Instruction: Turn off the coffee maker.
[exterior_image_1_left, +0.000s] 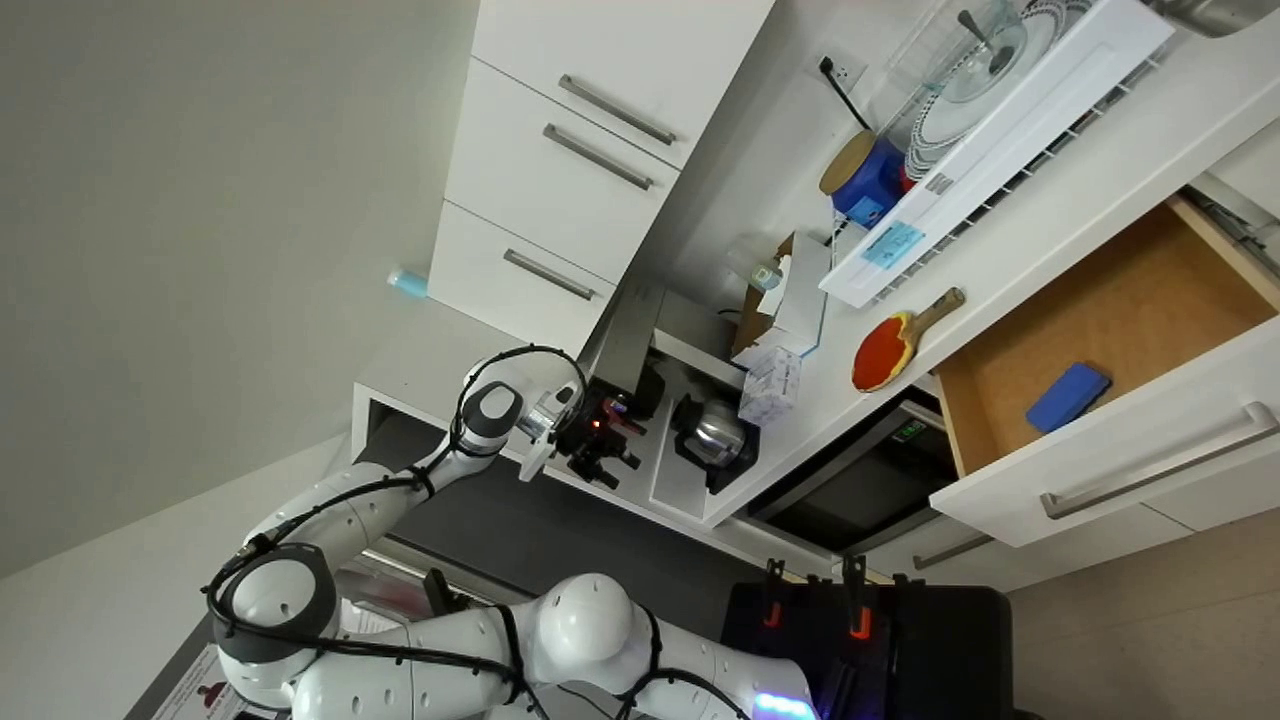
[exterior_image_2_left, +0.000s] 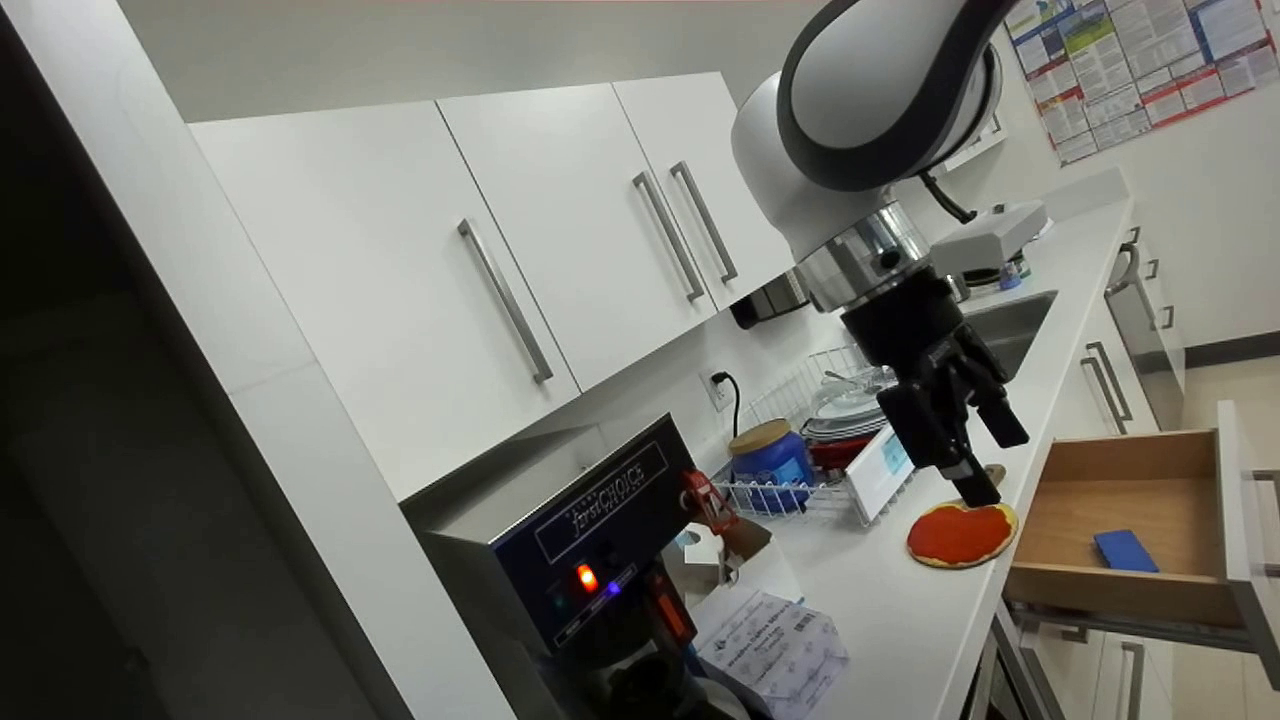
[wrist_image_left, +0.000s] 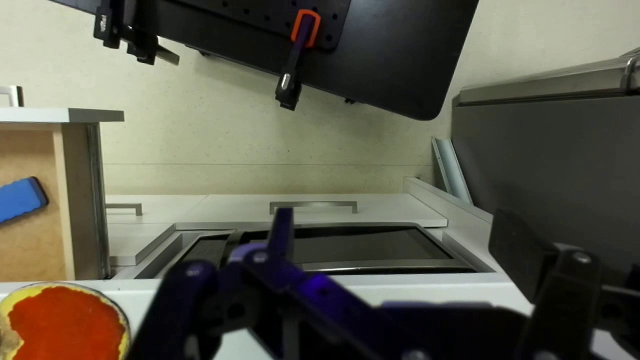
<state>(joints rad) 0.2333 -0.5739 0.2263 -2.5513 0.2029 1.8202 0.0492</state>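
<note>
I count one coffee maker (exterior_image_1_left: 714, 438), one gripper (exterior_image_2_left: 992, 456), three upper cabinet doors (exterior_image_2_left: 585, 225) with three handles (exterior_image_2_left: 668, 235), one pulled-out drawer (exterior_image_1_left: 1120, 310), one blue block (exterior_image_1_left: 1067, 397), one red-and-yellow paddle (exterior_image_1_left: 884, 352) and several plates (exterior_image_1_left: 950, 122), too crowded to number from here.

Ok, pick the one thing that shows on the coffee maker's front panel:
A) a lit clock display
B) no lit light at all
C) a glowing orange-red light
C: in an exterior view, an orange-red light glows on the coffee maker, below its white lettering.
</note>
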